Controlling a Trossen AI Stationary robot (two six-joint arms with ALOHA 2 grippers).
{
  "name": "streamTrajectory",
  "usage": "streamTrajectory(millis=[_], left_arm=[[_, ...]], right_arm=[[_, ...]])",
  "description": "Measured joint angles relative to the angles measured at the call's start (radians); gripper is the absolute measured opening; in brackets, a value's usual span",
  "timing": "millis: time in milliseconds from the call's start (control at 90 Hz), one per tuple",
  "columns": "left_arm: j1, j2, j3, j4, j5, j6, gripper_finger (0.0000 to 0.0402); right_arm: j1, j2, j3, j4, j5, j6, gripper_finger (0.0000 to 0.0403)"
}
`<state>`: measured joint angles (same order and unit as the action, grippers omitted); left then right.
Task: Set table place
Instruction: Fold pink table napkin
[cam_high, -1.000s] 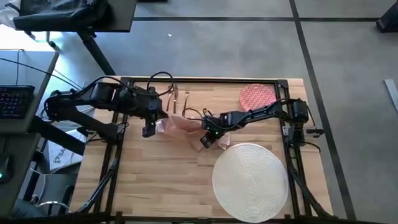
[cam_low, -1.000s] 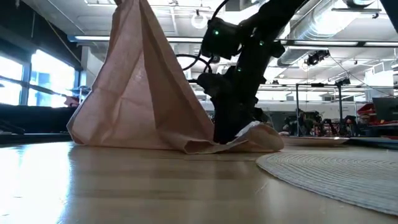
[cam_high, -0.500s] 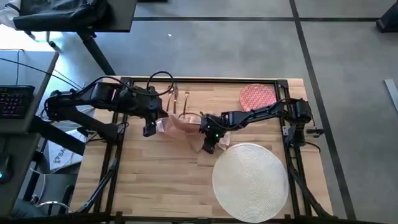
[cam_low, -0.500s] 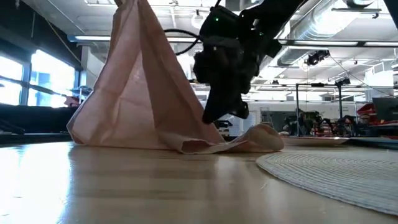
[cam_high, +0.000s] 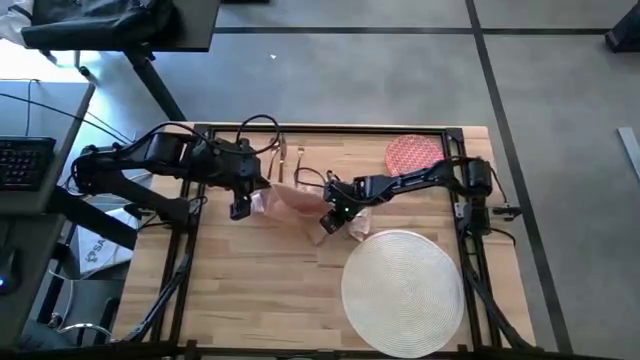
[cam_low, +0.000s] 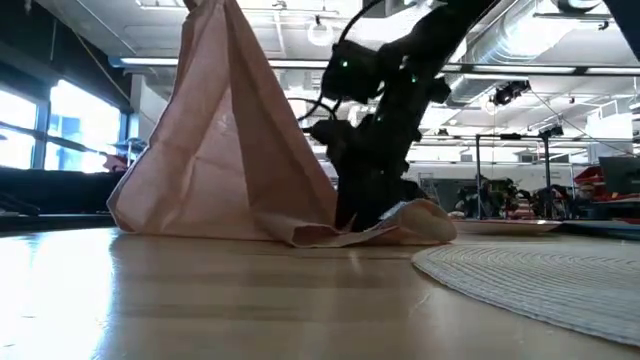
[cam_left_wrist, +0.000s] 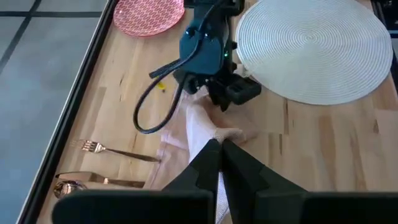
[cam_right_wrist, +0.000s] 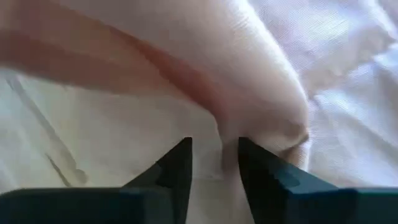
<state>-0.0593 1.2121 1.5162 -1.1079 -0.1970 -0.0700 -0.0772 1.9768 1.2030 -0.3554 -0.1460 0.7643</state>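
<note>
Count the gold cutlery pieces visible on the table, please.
3 clearly: a fork, a knife and a spoon, side by side near the table edge behind the napkin. More may be hidden.

Daylight glares white at the high view's upper left, ceiling lamps shine in the low view where the near table blurs, and the right wrist view's napkin is softly out of focus.
</note>
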Motion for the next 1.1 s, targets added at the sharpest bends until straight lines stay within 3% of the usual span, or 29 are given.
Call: streamTrajectory(millis=[411,700,789,933,1100], left_arm=[[0.000,0.000,0.000,-0.003,-0.016,0.000,0.0000],[0.000,0.000,0.000,-0.003,-0.060,-0.010,0.0000],[0.000,0.000,0.000,-0.002,-0.071,-0.023,0.0000],[0.000,0.000,0.000,-0.002,-0.076,-0.024,0.0000],[0.000,0.000,0.000,-0.003,-0.076,-0.025,0.0000]], right_arm=[[0.019,0.002,0.000,0.009,-0.073,0.024,0.0097],[0.070,0.034,0.004,0.043,-0.068,0.047,0.0093],[0.089,0.034,0.004,0.043,-0.022,0.042,0.0075],[0.094,0.018,0.002,0.030,-0.009,0.038,0.0011],[0.094,-0.019,-0.002,-0.012,0.007,0.039,0.0001]])
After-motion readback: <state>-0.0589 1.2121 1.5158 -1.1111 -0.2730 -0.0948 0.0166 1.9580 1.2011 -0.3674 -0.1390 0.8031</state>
